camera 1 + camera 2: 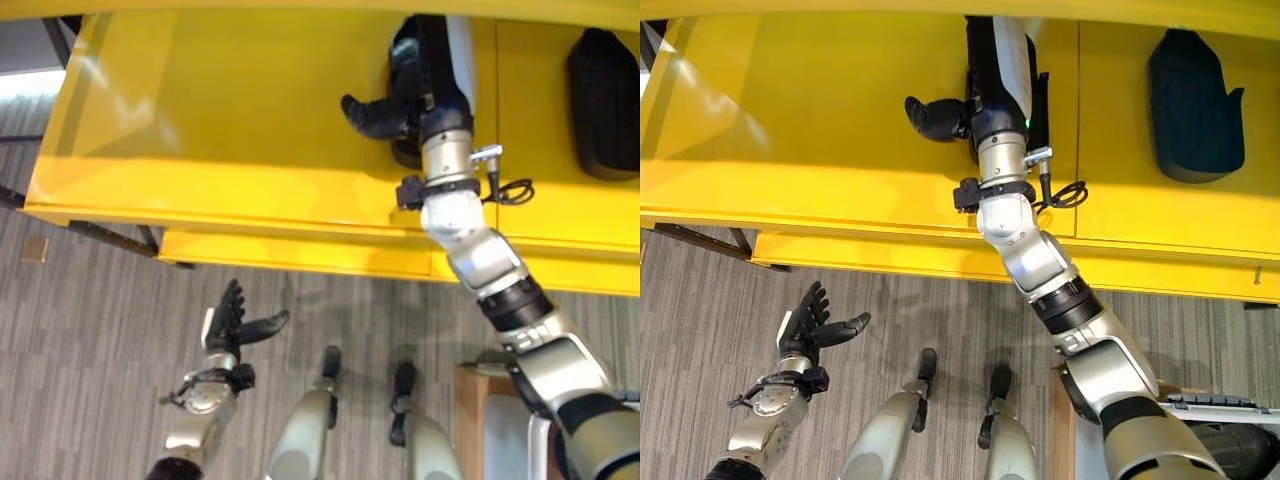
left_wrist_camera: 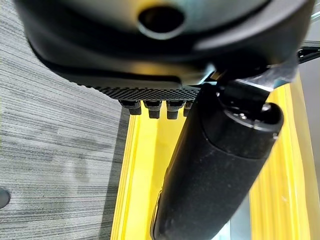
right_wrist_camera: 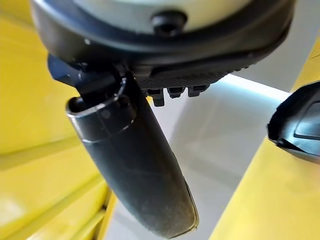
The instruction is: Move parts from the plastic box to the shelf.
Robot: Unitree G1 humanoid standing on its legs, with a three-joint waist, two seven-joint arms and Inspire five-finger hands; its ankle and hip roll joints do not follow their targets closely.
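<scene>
Right hand [image 1: 940,117] reaches onto the yellow shelf [image 1: 820,150] over a dark part [image 1: 1038,100], fingers hidden so grip unclear; another part [image 1: 1195,100] lies apart; left hand [image 1: 810,325] open, empty. Risk: withdrawing could drag that part off the edge

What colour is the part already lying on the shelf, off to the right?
Black. The part lies on the yellow shelf, clearest in the right eye view.

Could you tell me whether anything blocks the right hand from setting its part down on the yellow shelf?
Nothing visible does. The right hand is already over the yellow shelf with a black part under it. Another black part lies well apart, further right.
</scene>
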